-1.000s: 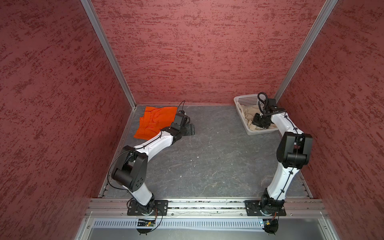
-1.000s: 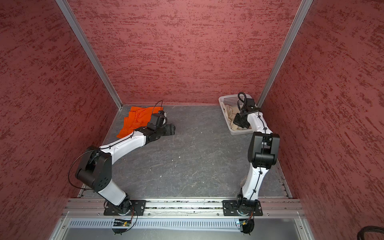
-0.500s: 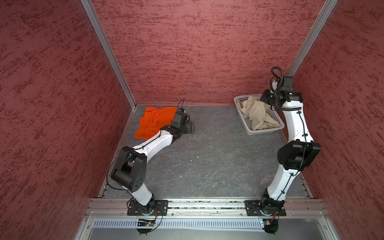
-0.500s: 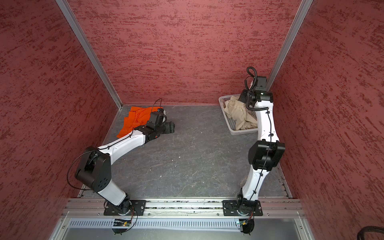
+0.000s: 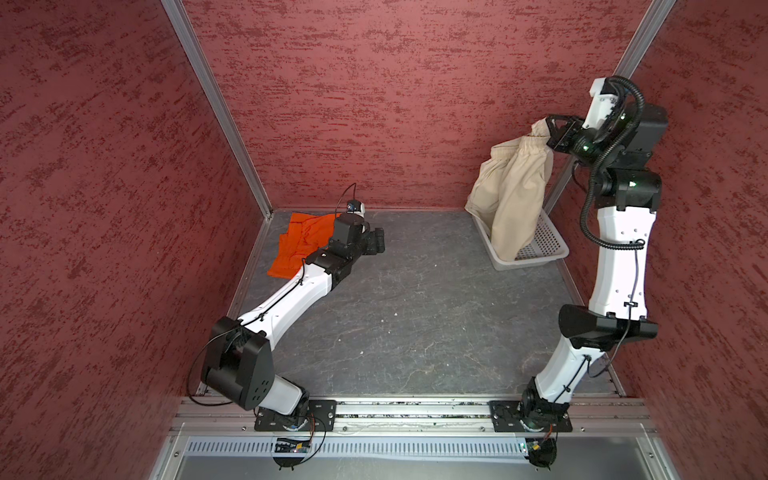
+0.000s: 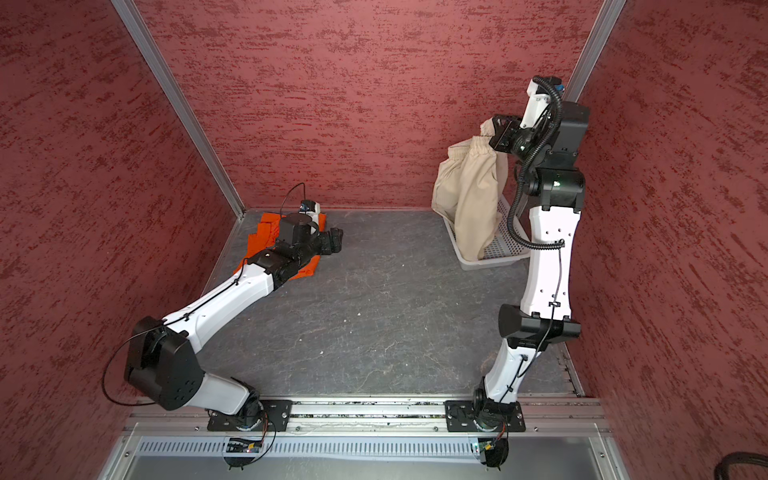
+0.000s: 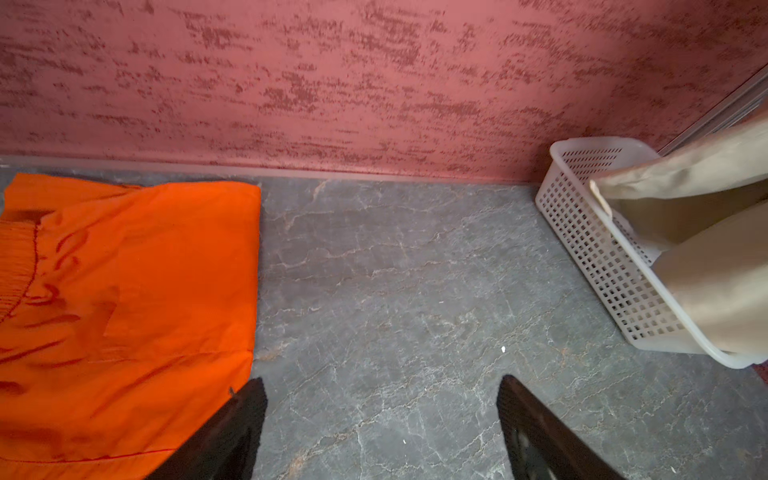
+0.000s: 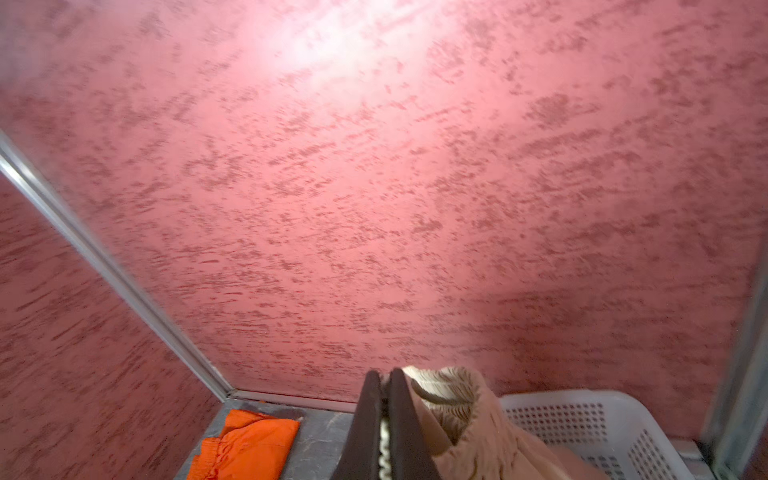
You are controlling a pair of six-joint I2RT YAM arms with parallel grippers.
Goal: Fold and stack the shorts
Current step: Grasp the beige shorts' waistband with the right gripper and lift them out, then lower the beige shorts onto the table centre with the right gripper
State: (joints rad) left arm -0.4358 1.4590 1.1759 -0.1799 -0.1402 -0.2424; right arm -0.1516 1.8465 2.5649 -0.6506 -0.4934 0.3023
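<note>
The orange shorts (image 5: 303,243) (image 6: 259,243) lie flat at the table's back left, also in the left wrist view (image 7: 124,299) and the right wrist view (image 8: 245,444). My left gripper (image 5: 376,241) (image 6: 334,241) (image 7: 382,382) is above the table beside their right edge, open with only bare table between its fingers. My right gripper (image 5: 542,126) (image 6: 490,126) (image 8: 384,374) is raised high at the back right, shut on the gathered waistband of the beige shorts (image 5: 515,195) (image 6: 469,195) (image 8: 469,424). They hang down, and their lowest leg end reaches into the basket.
A white perforated basket (image 5: 552,245) (image 6: 507,249) (image 7: 582,224) (image 8: 582,415) stands at the back right corner under the hanging cloth. Red walls enclose the grey table (image 5: 415,311) on three sides. A metal rail runs along the front edge.
The right arm has risen from inside the basket to well above it, pulling the beige shorts up by the waistband until they hang. The left arm has risen a little.
</note>
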